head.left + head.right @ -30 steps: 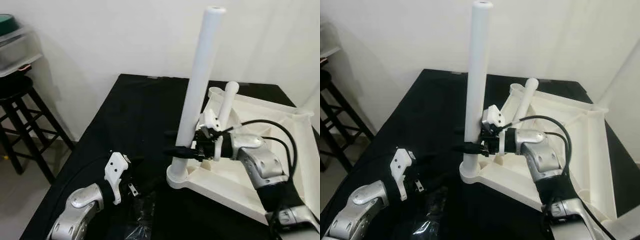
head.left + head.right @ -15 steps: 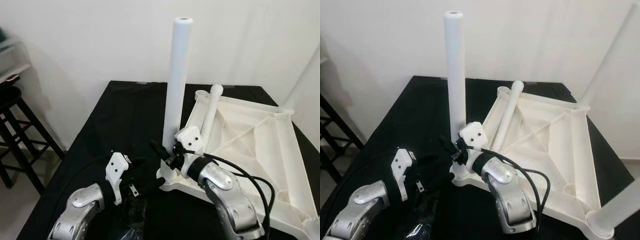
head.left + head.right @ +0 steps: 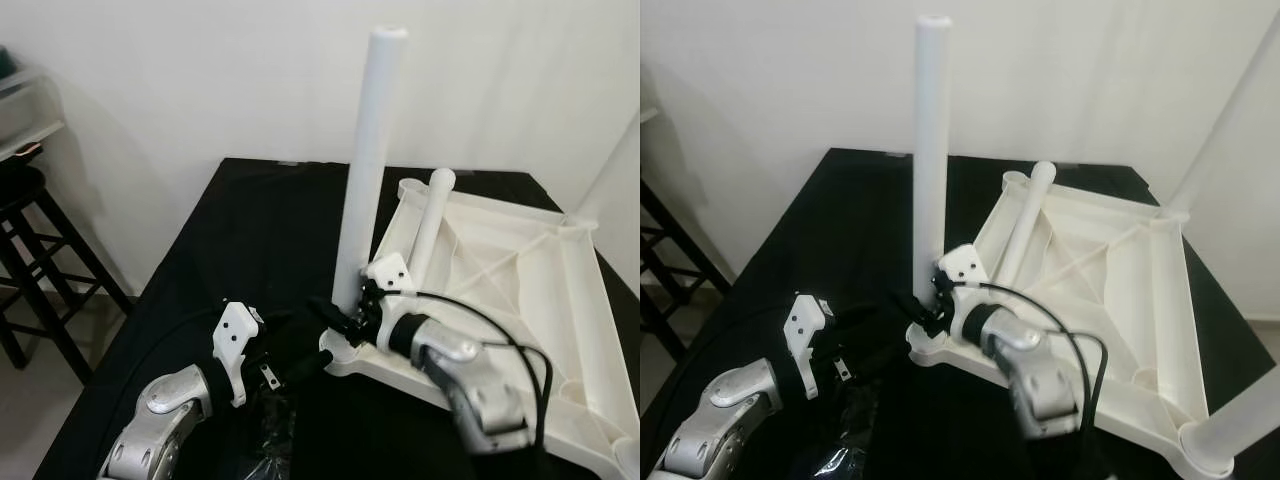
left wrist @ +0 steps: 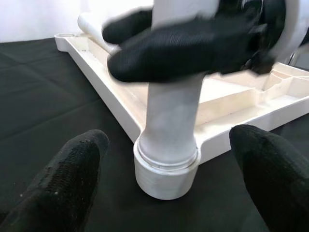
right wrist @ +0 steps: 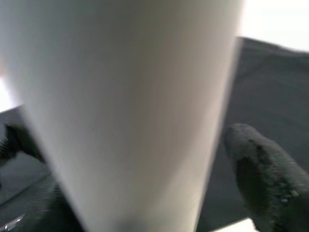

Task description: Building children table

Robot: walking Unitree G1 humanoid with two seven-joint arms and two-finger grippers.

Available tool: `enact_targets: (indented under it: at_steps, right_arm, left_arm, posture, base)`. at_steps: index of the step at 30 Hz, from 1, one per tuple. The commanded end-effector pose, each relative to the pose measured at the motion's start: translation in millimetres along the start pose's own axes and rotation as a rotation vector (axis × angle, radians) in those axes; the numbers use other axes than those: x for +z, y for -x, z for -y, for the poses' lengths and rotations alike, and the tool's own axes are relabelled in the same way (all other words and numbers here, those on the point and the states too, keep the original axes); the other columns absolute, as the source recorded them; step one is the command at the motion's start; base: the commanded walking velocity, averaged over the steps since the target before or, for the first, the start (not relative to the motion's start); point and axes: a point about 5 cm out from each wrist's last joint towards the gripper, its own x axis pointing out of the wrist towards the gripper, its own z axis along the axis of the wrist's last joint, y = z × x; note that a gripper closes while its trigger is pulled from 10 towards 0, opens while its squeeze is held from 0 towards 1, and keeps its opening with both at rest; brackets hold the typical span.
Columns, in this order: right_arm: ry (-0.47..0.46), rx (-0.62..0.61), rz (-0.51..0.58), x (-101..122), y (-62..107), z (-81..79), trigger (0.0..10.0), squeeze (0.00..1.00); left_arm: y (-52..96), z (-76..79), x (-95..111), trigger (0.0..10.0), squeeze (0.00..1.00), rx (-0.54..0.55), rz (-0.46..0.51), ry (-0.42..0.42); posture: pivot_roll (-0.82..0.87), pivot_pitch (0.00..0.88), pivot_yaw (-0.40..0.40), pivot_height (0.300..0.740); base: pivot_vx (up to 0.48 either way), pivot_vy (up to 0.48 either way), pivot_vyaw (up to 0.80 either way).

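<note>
The white tabletop lies upside down on a black table. A white table leg stands upright in its near-left corner socket. My right gripper is open around this leg just above the socket, with one black finger beside the tube. My left gripper is open, low over the table, its two fingers spread either side of the socket without touching it. A second leg lies loose inside the tabletop.
Two more white legs rise from the tabletop's right corners. A crumpled plastic bag lies under my left arm. A dark wooden stool stands on the floor left of the table, and a white wall is close behind.
The camera has shifted. My right forearm has swung round to reach from below while its gripper stays around the leg. The leg stands straighter than a second ago. The left arm is unchanged.
</note>
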Motion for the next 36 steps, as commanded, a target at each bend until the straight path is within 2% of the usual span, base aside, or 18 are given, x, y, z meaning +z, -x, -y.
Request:
enact_targets:
  at_steps: [1, 2, 3, 6, 11, 12, 13, 14, 21, 22, 23, 24, 26, 29, 31, 32, 34, 36]
  right_arm:
    - [0.034, 0.136, 0.04, 8.8, 0.9, 5.7, 10.0, 0.0]
    - [0.034, 0.136, 0.04, 8.8, 0.9, 5.7, 10.0, 0.0]
    - [0.106, 0.342, 0.051, 16.6, 0.4, 6.1, 10.0, 0.0]
    - [0.129, 0.448, 0.04, 21.9, -1.5, 9.5, 10.0, 0.0]
    - [0.133, 0.489, 0.033, 28.4, -8.6, 19.2, 10.0, 0.0]
    - [0.127, 0.509, 0.022, 28.7, -11.3, 22.6, 6.4, 0.0]
    - [0.127, 0.509, 0.022, 28.7, -11.3, 22.6, 6.4, 0.0]
    - [0.116, 0.531, 0.015, 27.6, -12.1, 23.9, 0.0, 0.0]
    - [0.112, 0.502, 0.016, 17.7, -5.6, 25.6, 0.0, 0.0]
    - [0.112, 0.471, 0.018, 16.0, -3.2, 26.3, 0.0, 0.0]
    - [0.112, 0.471, 0.018, 16.0, -3.2, 26.3, 0.0, 0.0]
    - [0.119, 0.414, 0.007, 12.3, 1.3, 27.0, 0.0, 0.0]
    - [0.119, 0.414, 0.007, 12.3, 1.3, 27.0, 0.0, 0.0]
    - [0.108, 0.32, -0.003, 6.1, 6.6, 27.4, 0.0, 0.0]
    - [-0.05, -0.191, -0.039, -19.4, 10.4, 17.5, 0.0, 0.0]
    - [-0.059, -0.283, -0.155, -41.9, 13.1, -10.2, 0.0, 0.0]
    - [0.039, -0.296, -0.05, -23.5, 11.8, -23.2, 0.0, 0.0]
    - [0.008, -0.24, -0.076, -28.7, 8.6, -24.2, 0.0, 0.0]
  left_arm:
    - [-0.1, -0.5, -3.0, 10.0, 0.0, -0.003, -0.014, 0.008]
    - [-0.1, -0.5, -3.0, 10.0, 0.0, -0.003, -0.014, 0.008]
    - [-1.2, 0.3, -3.1, 10.0, 0.0, -0.001, -0.011, 0.01]
    - [-1.9, 0.9, -3.4, 10.0, 0.0, 0.0, -0.011, 0.009]
    - [-2.6, 1.4, -3.4, 10.0, 0.0, 0.0, -0.011, 0.008]
    - [-2.8, 1.5, -3.2, 10.0, 0.0, 0.001, -0.011, 0.006]
    - [-2.8, 1.5, -3.2, 10.0, 0.0, 0.001, -0.011, 0.006]
    - [-2.7, 1.7, -3.0, 10.0, 0.0, 0.003, -0.009, 0.006]
    - [-1.8, 2.0, -2.4, 9.7, 0.0, 0.004, -0.008, 0.006]
    - [-1.3, 1.9, -2.0, 6.0, 0.0, 0.008, -0.004, 0.011]
    - [-1.3, 1.9, -2.0, 6.0, 0.0, 0.008, -0.004, 0.011]
    - [-0.7, 1.8, -1.5, 0.0, 0.0, 0.007, 0.001, 0.017]
    - [-0.7, 1.8, -1.5, 0.0, 0.0, 0.007, 0.001, 0.017]
    - [-0.2, 1.6, -1.2, 0.0, 0.0, 0.008, 0.006, 0.024]
    - [2.6, 2.5, -1.3, 0.0, 0.0, -0.01, 0.001, 0.027]
    - [4.0, 3.5, -1.7, 0.0, 0.0, -0.025, -0.005, 0.035]
    - [6.0, 3.2, -3.8, 0.0, 0.0, -0.045, -0.02, 0.041]
    - [6.1, 3.1, -4.2, 0.0, 0.0, -0.046, -0.02, 0.048]
  posture:
    - [-0.09, 0.037, -0.042, 0.74]
    - [-0.09, 0.037, -0.042, 0.74]
    - [-0.08, 0.033, -0.046, 0.74]
    - [-0.08, 0.031, -0.047, 0.74]
    - [-0.07, 0.03, -0.057, 0.74]
    - [-0.07, 0.032, -0.057, 0.74]
    - [-0.07, 0.032, -0.057, 0.74]
    - [-0.07, 0.033, -0.056, 0.74]
    - [-0.08, 0.04, -0.052, 0.74]
    - [-0.08, 0.044, -0.049, 0.74]
    - [-0.08, 0.044, -0.049, 0.74]
    - [-0.08, 0.047, -0.054, 0.74]
    - [-0.08, 0.047, -0.054, 0.74]
    - [-0.09, 0.048, -0.056, 0.74]
    - [-0.08, 0.049, -0.06, 0.74]
    - [-0.09, 0.05, -0.044, 0.74]
    - [-0.09, 0.047, -0.041, 0.74]
    - [-0.11, 0.025, -0.025, 0.74]
  base:
    - [0.0, 0.0, 0.0]
    - [0.0, 0.0, 0.0]
    - [0.0, 0.0, 0.0]
    - [0.0, 0.0, 0.0]
    - [0.0, 0.0, 0.0]
    - [0.0, 0.0, 0.0]
    - [0.0, 0.0, 0.0]
    - [0.0, 0.0, 0.0]
    - [0.0, 0.0, 0.0]
    - [0.0, 0.0, 0.0]
    - [0.0, 0.0, 0.0]
    - [0.0, 0.0, 0.0]
    - [0.0, 0.0, 0.0]
    - [0.0, 0.0, 0.0]
    - [0.0, 0.0, 0.0]
    - [0.0, 0.0, 0.0]
    - [0.0, 0.0, 0.0]
    - [0.0, 0.0, 0.0]
